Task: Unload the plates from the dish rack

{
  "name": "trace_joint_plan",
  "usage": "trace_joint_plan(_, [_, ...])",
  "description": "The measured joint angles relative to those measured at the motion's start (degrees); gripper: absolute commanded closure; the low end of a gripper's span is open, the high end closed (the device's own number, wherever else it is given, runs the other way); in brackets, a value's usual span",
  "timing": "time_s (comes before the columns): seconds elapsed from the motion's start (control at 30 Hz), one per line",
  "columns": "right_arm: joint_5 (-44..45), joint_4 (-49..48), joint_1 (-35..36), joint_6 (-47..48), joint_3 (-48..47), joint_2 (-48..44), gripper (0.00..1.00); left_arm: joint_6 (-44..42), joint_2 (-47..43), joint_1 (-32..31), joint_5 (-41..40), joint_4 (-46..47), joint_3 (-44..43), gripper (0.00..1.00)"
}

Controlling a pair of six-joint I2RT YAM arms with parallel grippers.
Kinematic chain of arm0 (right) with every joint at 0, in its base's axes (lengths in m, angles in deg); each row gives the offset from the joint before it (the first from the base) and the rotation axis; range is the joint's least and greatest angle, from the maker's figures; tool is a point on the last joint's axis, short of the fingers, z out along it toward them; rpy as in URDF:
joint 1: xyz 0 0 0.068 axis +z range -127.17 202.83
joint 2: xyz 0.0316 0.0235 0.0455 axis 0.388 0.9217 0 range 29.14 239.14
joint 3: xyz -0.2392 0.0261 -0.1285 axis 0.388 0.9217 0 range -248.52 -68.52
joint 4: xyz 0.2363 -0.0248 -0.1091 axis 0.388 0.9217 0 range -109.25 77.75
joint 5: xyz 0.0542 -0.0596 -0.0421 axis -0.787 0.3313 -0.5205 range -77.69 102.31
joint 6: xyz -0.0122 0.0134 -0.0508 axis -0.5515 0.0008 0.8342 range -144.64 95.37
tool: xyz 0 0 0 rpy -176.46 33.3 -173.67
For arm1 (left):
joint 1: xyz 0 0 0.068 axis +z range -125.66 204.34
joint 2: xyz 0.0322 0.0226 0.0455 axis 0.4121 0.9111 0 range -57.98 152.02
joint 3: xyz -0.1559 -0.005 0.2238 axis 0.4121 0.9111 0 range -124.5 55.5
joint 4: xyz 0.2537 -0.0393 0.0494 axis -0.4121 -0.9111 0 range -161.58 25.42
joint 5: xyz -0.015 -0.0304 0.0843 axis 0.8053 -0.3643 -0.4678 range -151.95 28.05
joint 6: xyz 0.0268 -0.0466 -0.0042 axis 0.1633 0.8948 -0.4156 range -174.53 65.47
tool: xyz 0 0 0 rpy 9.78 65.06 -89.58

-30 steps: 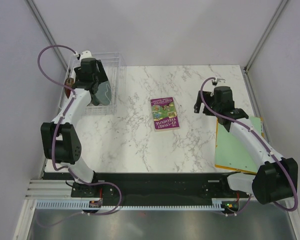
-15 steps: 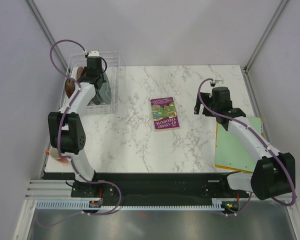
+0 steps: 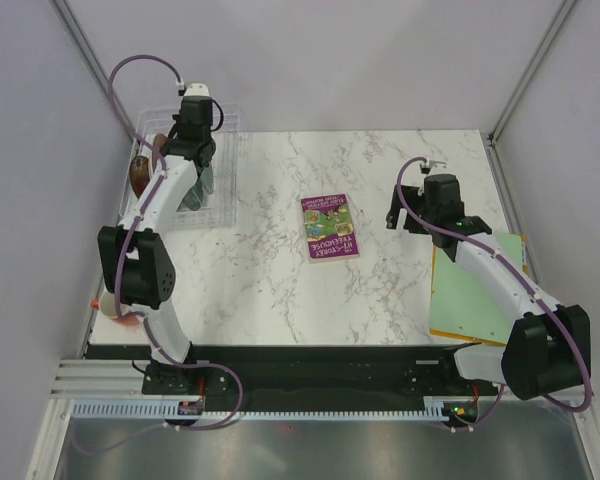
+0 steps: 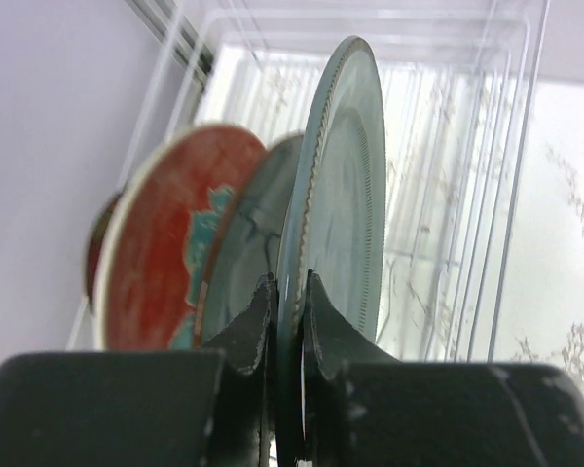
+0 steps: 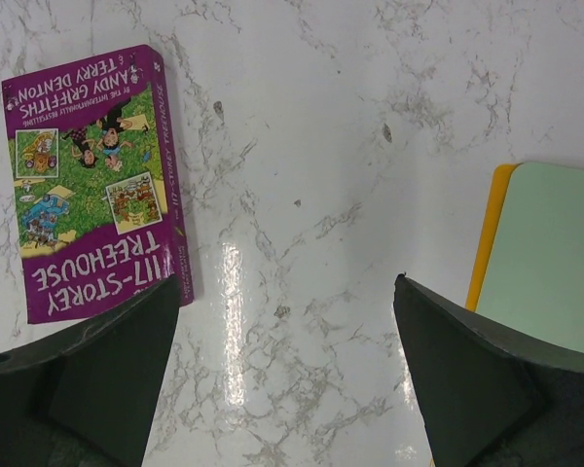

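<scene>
The clear dish rack stands at the table's back left. In the left wrist view three plates stand on edge in the dish rack: a red floral plate, a dark teal plate and a grey-green plate. My left gripper is shut on the upper rim of the grey-green plate, one finger on each face. From above, the left gripper reaches down into the rack. My right gripper hangs open over bare marble, holding nothing; the top view places the right gripper right of centre.
A purple book lies flat mid-table, and in the right wrist view the book is left of my fingers. A green folder with a yellow edge lies at the right side. A grey wall runs close behind the rack.
My left gripper has swung further back over the rack and closed on the grey-green plate's rim. The right arm has hardly moved.
</scene>
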Motion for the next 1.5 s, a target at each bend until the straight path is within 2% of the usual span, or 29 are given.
trace_joint_plan(0.13, [-1.38, 0.02, 0.00, -0.35, 0.00, 0.00, 0.02, -1.84, -0.50, -0.96, -2.71, 0.57, -3.85, 0.98])
trace_joint_plan(0.27, [-5.77, -0.22, -0.02, -0.63, -0.55, 0.33, 0.02, -1.44, -4.09, -2.05, -0.37, -0.96, -4.09, 0.98])
trace_joint_plan(0.4, [-12.02, -2.60, 0.85, -1.88, -4.07, 3.21, 0.02, 3.45, -10.78, -2.32, 8.61, -4.42, -2.14, 0.98])
trace_joint_plan(0.6, [-20.15, -8.92, 5.27, -5.20, -11.06, 9.81, 0.02, 15.72, -21.40, -2.32, 25.79, -5.14, 4.39, 0.98])
trace_joint_plan(0.8, [-24.65, -14.03, 9.75, -8.13, -16.13, 14.34, 0.02, 27.93, -22.60, -2.78, 41.35, 4.31, 16.37, 0.98])
trace_joint_plan(0.97, [-27.71, -19.65, 10.91, -11.47, -16.26, 16.90, 0.02, 34.38, -21.73, -3.45, 48.61, 9.42, 24.13, 0.98])
trace_joint_plan(1.1, [-28.59, -22.73, 10.88, -13.46, -16.26, 18.67, 0.02, 38.66, -21.75, -3.58, 52.28, 16.39, 28.83, 0.98])
trace_joint_plan(1.4, [-28.00, -24.59, 10.88, -14.10, -16.20, 19.21, 0.02, 41.72, -24.11, -3.43, 54.88, 24.63, 32.35, 0.98])
trace_joint_plan(1.43, [-28.02, -24.61, 10.88, -14.10, -16.20, 19.21, 0.06, 42.07, -24.50, -3.43, 55.30, 25.66, 32.76, 0.98])
trace_joint_plan(1.5, [-28.06, -24.81, 10.88, -14.32, -16.20, 19.21, 0.33, 42.69, -25.07, -3.45, 56.41, 27.56, 33.55, 0.98])
